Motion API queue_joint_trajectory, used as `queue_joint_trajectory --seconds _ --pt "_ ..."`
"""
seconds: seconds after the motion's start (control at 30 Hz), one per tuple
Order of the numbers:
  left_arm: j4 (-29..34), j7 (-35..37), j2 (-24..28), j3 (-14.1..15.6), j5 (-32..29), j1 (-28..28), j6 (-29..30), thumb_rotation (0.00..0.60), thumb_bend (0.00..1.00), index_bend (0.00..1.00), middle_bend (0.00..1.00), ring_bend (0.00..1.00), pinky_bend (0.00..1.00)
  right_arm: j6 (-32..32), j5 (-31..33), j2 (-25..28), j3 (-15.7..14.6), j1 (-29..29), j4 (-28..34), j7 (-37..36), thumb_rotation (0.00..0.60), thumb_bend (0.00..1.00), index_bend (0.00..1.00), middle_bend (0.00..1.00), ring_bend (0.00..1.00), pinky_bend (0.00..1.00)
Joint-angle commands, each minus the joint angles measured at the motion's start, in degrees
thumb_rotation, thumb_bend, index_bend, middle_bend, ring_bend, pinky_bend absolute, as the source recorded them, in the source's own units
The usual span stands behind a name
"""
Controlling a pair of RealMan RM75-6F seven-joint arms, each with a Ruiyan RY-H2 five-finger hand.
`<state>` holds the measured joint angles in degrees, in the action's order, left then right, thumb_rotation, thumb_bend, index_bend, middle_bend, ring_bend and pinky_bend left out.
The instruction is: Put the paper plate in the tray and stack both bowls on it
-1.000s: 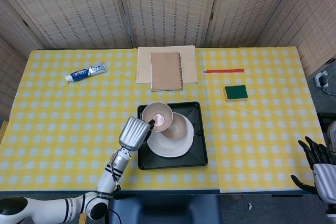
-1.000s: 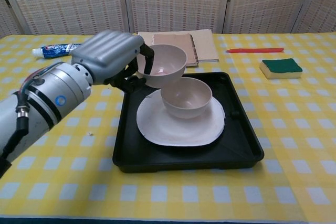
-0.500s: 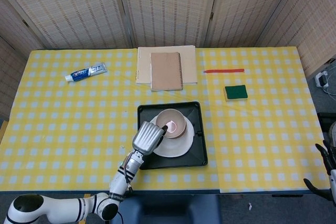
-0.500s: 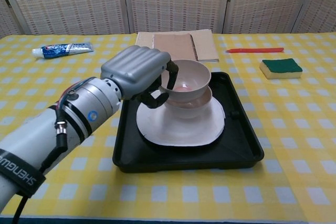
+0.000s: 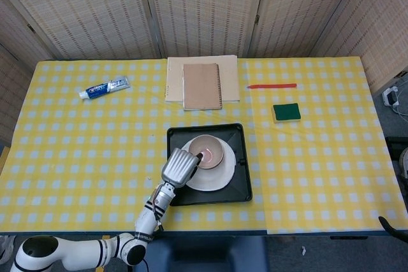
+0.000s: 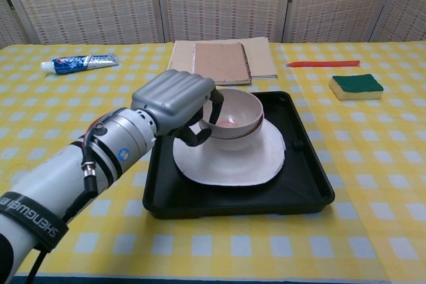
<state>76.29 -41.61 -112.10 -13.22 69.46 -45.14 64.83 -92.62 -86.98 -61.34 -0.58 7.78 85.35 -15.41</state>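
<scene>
A black tray sits at the table's near middle with the white paper plate lying in it. Two beige bowls stand on the plate. The upper bowl is nested in the lower bowl, whose outer side shows below it. My left hand grips the upper bowl's left rim, fingers curled over the edge. Of my right hand, only a dark fingertip shows at the bottom right edge of the head view.
Behind the tray lies a brown notebook on paper sheets. A toothpaste tube is at the far left, a red pen and a green-yellow sponge at the right.
My left hand carried the upper bowl to the right and lowered it into the other bowl. My right hand drew back almost out of the head view.
</scene>
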Motion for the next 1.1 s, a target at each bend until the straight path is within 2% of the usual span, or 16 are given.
queue_joint_trajectory --seconds 0.03,0.23,0.47,0.5,0.53,0.57,0.6,0.63,0.67,0.7,0.73,0.8,0.83,0.9,0.97,1.1 --pt "0.4 0.3 0.2 0.0 -0.1 0.0 -0.1 0.6 0.34 0.48 1.0 1.0 1.0 0.0 0.0 -0.1 0.1 0.0 0.1 0.3 0.6 0.25 0.0 0.0 0.0 0.0" --pt "2.6 0.4 1.0 0.3 0.4 0.2 0.7 0.6 0.26 0.23 1.0 0.99 1.0 0.9 -0.4 -0.2 0.0 -0.3 0.3 0.9 0.6 0.25 0.0 0.0 0.0 0.0" --pt "7.3 -0.2 3.8 1.5 1.6 1.6 3.0 0.6 0.24 0.14 1.0 0.96 1.0 0.2 -1.2 -0.1 -0.1 -0.1 0.5 1.1 0.6 0.25 0.0 0.0 0.0 0.0" --pt "8.4 -0.1 4.8 2.0 2.0 2.2 3.5 0.6 0.24 0.13 1.0 0.93 1.0 0.0 -1.3 -0.1 -0.1 0.0 0.5 1.0 0.6 0.25 0.0 0.0 0.0 0.0" --pt "9.7 0.2 6.1 2.6 2.5 2.9 4.1 0.6 0.24 0.13 0.95 0.86 0.98 -0.1 -1.5 0.0 -0.1 0.0 0.5 1.0 0.6 0.25 0.0 0.0 0.0 0.0" --pt "11.1 0.6 7.6 3.5 3.0 3.8 4.6 0.6 0.24 0.13 0.89 0.8 0.95 -0.3 -1.6 0.0 -0.1 0.1 0.5 0.9 0.6 0.25 0.0 0.0 0.0 0.0" --pt "13.1 1.0 9.9 4.7 3.2 5.1 5.2 0.6 0.24 0.13 0.76 0.68 0.87 -0.5 -1.8 0.0 -0.1 0.1 0.5 0.9 0.6 0.25 0.0 0.0 0.0 0.0" --pt "14.8 1.1 11.9 5.7 3.1 6.3 5.7 0.6 0.24 0.13 0.57 0.52 0.72 -0.7 -1.9 0.0 -0.1 0.2 0.5 0.9 0.6 0.25 0.0 0.0 0.0 0.0" --pt "17.1 1.4 14.8 7.1 2.8 7.9 6.4 0.6 0.24 0.13 0.46 0.42 0.63 -0.9 -2.1 -0.1 -0.1 0.2 0.5 0.8 0.6 0.25 0.0 0.0 0.0 0.0" --pt "18.7 2.0 16.9 8.2 2.6 9.2 7.0 0.6 0.24 0.12 0.31 0.27 0.46 -1.1 -2.3 -0.1 0.0 0.2 0.5 0.9 0.6 0.25 0.0 0.0 0.0 0.0" --pt "20.1 2.9 19.1 9.3 2.6 10.5 7.7 0.6 0.24 0.1 0.21 0.16 0.32 -1.2 -2.5 -0.2 0.0 0.2 0.5 1.0 0.6 0.25 0.0 0.0 0.0 0.0" --pt "22.6 6.1 24.1 12.1 3.6 13.7 9.5 0.6 0.24 0.07 0.08 0.03 0.11 -1.3 -3.0 -0.4 0.0 0.0 0.6 1.6 0.6 0.25 0.0 0.0 0.0 0.0" --pt "23.2 7.9 26.1 13.2 4.6 15.1 10.6 0.6 0.24 0.06 0.03 0.01 0.04 -1.4 -3.2 -0.6 0.0 -0.1 0.7 1.9 0.6 0.25 0.0 0.0 0.0 0.0" --pt "23.6 13.0 30.2 15.8 7.3 18.5 13.9 0.6 0.24 0.05 0.0 0.0 0.0 -1.3 -3.7 -0.8 0.0 -0.4 1.0 2.9 0.6 0.25 0.0 0.0 0.0 0.0" --pt "23.1 18.7 33.2 18.0 10.4 22.5 18.6 0.6 0.24 0.05 0.0 0.0 0.0 -1.2 -4.4 -1.2 -0.1 -0.7 1.3 4.1 0.6 0.25 0.0 0.0 0.0 0.0" --pt "19.6 27.0 36.1 21.2 15.1 29.5 27.1 0.6 0.24 0.05 0.0 0.0 0.0 -1.1 -5.8 -1.8 -0.2 -1.4 2.2 6.2 0.6 0.25 0.0 0.0 0.0 0.0"
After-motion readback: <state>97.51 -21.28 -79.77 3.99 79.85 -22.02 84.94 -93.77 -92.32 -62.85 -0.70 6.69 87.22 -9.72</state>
